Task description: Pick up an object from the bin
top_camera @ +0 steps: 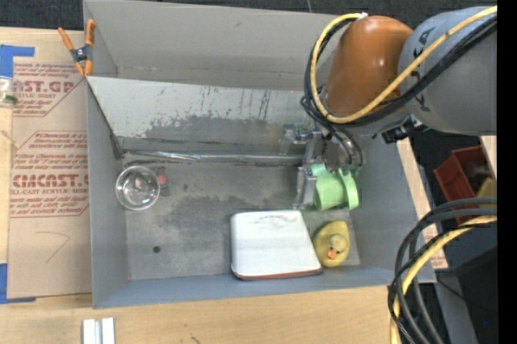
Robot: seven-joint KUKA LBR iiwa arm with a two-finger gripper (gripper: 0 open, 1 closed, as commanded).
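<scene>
Starting on the left of the bin, there's a clear cup sitting with a small reddish thing right against its right side, well apart from everything else. Nothing happening there.

Middle-right, up against the near wall, lies a flat white pad with a reddish edge.

Just past its far right corner the claw is down low in the bin, right beside a green thing, some chunky light-green plastic piece. They look like they're touching, but honestly I can't tell if the claw is open, closed, or has actually got the green piece. The orange wrist cover hides too much from this angle. My guess is the green thing is the one it's after, since it's the closest item.

Nearer than that, tucked between the pad and the right wall, is a yellow duck.

What could go wrong, imo:
- That right side is crowded. If the claw is off-centre on the green piece, it could just shove it toward the right wall or onto the duck instead of catching it.
- A grip on only one edge looks likely to twist and drop on the lift.
- Coming down any nearer could clip the pad's corner and tip it up.
</scene>
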